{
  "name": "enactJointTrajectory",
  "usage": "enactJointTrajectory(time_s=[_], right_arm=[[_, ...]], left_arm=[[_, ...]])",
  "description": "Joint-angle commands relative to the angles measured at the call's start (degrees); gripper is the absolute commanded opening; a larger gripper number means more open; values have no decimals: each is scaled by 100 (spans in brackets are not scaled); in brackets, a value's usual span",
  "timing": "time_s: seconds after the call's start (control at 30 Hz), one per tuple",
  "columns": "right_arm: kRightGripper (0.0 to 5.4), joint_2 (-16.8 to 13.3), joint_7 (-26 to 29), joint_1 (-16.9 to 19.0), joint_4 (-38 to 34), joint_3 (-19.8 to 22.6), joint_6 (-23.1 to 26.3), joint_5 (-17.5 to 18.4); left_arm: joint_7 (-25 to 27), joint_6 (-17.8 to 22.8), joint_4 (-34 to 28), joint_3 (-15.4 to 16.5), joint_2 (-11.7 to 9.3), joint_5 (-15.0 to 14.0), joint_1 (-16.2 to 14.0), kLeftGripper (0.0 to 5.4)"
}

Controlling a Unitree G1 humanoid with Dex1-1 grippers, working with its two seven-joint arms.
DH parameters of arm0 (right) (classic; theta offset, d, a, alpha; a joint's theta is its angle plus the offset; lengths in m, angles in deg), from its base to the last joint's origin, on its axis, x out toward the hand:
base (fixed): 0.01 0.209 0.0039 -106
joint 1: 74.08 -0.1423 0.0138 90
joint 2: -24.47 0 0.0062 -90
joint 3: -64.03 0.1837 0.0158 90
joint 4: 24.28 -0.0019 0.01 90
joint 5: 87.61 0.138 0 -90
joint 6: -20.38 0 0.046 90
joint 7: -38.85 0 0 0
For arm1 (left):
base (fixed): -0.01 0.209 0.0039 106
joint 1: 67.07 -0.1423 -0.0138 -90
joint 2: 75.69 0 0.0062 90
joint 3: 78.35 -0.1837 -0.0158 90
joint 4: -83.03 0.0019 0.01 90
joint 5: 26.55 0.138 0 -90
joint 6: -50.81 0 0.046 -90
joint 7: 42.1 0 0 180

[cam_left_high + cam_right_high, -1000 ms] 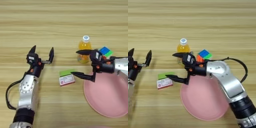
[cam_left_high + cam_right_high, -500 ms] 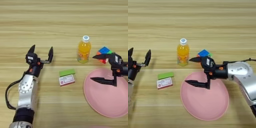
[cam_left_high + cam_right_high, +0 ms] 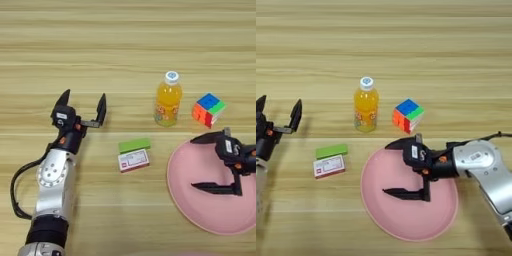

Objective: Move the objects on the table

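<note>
light: even, bright | shadows: faint, soft | glare: slight | focus: soft

Bottle (image 3: 366,104) left of cube (image 3: 407,115), plate (image 3: 406,220) before, block (image 3: 331,151) behind box (image 3: 329,166)

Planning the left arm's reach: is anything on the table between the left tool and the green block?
Nothing visible. The open left tool hangs left of the green block, with only bare table between them. The white-and-red box lies just nearer, touching the block.

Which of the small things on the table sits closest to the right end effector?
The puzzle cube, just beyond the upper finger of the open right end effector over the pink plate. The juice bottle, green block and box lie further left.
</note>
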Motion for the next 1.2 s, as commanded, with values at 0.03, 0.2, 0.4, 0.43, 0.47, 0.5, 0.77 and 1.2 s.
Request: enactJointTrajectory(time_s=[0.03, 0.2, 0.4, 0.43, 0.47, 0.5, 0.77, 1.2], right_arm=[[540, 66, -56, -27, 130, -119, -83, -169], [540, 190, -125, -81, 241, -254, -108, -279], [540, 345, -164, -135, 371, -376, -108, -371], [540, 381, -167, -146, 407, -396, -93, -372], [540, 422, -171, -157, 459, -420, -87, -382], [540, 460, -175, -169, 512, -435, -84, -388], [540, 765, -196, -325, 824, -470, 60, -336], [540, 1154, -200, -608, 1123, -621, 234, -363]], left_arm=[[-555, 85, 232, 8, -108, 499, 146, 529], [-1140, 79, 433, 44, -175, 878, 252, 529], [-1398, 58, 618, 114, -187, 827, 375, 529], [-1404, 47, 640, 132, -184, 788, 391, 529], [-1412, 31, 656, 140, -184, 774, 400, 529], [-1425, 1, 672, 141, -184, 776, 406, 529], [-1468, -119, 706, 130, -157, 786, 415, 529], [-1472, -183, 662, 144, -106, 645, 392, 529]])
